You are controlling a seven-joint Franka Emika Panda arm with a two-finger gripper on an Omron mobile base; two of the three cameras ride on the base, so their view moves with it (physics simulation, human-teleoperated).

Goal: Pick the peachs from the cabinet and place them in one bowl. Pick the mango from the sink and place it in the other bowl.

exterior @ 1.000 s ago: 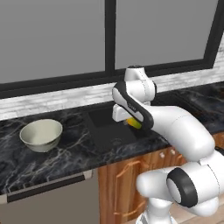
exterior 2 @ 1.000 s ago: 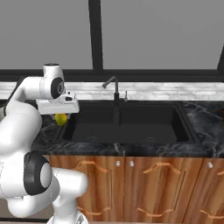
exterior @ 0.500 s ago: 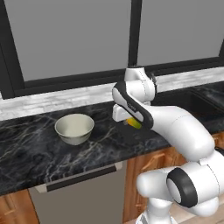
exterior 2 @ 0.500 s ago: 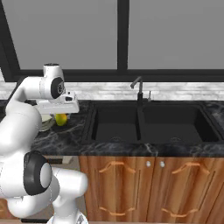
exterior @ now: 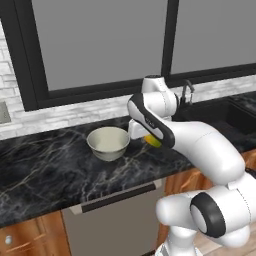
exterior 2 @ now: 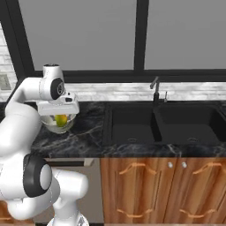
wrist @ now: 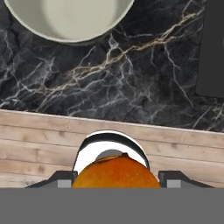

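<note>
A black marble counter (exterior: 45, 170) runs under a wide dark-framed window, with wooden cabinet fronts below. My gripper (exterior 2: 61, 119) hangs over the floor just in front of this counter, its jaws narrowed onto the mango (exterior 2: 61, 120), a yellow fruit with a green patch; in the hand view the mango (wrist: 115, 171) bulges orange between my finger tips. The pale glossy bowl (exterior: 108, 142) sits on the counter just left of my gripper in the left base view, and its rim (wrist: 65, 35) lies ahead of my fingers, with veined marble between. The counter's front edge runs close beneath my hand. To my right lies the black double sink (exterior 2: 163, 126) with its thin faucet (exterior 2: 156, 90). Left of the bowl, the counter stretches open.
</note>
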